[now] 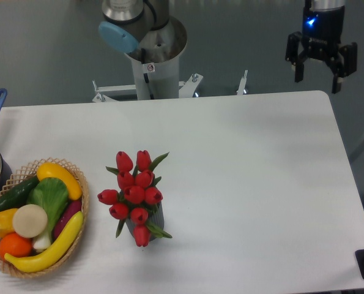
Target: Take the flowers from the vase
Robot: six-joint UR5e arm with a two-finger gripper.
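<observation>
Ten smooth red flowers (134,195), ribbed vase (158,219)

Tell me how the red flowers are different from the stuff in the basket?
The flowers are all one red colour with green leaves; the basket's fruit and vegetables are yellow, green, orange, white and purple. The flowers stand bunched in a small dark vase; the fruit and vegetables lie piled in a woven basket. The flowers sit near the table's middle; the basket is at its left edge. Both rest on the white table, far from the robot's hand.
</observation>
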